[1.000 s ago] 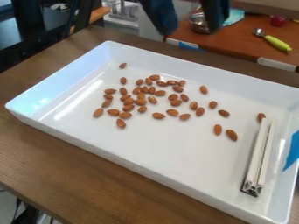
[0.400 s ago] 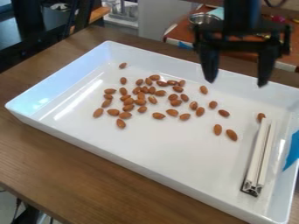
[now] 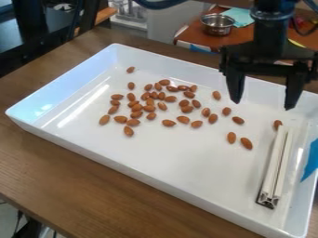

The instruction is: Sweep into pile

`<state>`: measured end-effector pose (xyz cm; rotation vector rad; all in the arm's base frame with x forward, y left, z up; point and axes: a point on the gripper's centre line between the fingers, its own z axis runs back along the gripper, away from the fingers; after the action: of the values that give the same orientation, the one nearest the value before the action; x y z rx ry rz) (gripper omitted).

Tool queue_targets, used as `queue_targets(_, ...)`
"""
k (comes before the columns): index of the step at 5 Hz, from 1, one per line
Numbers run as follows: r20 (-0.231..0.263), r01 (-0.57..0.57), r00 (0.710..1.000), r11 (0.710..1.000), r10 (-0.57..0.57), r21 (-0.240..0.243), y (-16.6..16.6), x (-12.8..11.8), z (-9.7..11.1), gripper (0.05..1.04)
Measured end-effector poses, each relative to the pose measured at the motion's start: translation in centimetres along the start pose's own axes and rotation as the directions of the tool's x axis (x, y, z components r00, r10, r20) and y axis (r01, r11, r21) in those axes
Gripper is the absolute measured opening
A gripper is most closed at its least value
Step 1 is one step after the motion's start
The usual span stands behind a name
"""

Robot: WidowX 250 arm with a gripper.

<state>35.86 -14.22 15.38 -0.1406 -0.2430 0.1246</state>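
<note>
The black gripper [image 3: 262, 105] hangs open over the tray's back right part, its two fingers wide apart with nothing between them. Below it and slightly to the right, a white bar-shaped sweeping tool [image 3: 275, 167] lies lengthwise along the right side of the white tray [image 3: 180, 174]. Almonds [image 3: 149, 108] are spread loosely over the tray's middle and back left. Two almonds [image 3: 247, 143] lie farther right, left of the tool, and a single almond [image 3: 277, 124] touches or nearly touches the tool's far end.
Raised walls surround the tray on a brown wooden table [image 3: 74, 172]. A metal bowl [image 3: 217, 24] and a teal cloth [image 3: 238, 16] are on an orange-brown surface behind. Blue tape [image 3: 310, 160] marks the tray's right wall.
From the top edge the gripper has come down into view and shifted right, with its fingers now lower over the tray. Almonds and tool have stayed in place.
</note>
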Motion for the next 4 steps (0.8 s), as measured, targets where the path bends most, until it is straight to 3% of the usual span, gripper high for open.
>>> queue_targets(1, 0.013, -0.005, 1.000, 1.000, 0.005, 0.003, -0.9, -0.4, -1.3, 1.000)
queue_targets(3, -0.054, -0.056, 0.997, 0.998, 0.058, 0.029, -1.5, -1.6, -3.9, 1.000)
queue_targets(4, -0.053, -0.076, 0.996, 0.997, 0.077, 0.020, -2.1, -1.5, -3.6, 1.000)
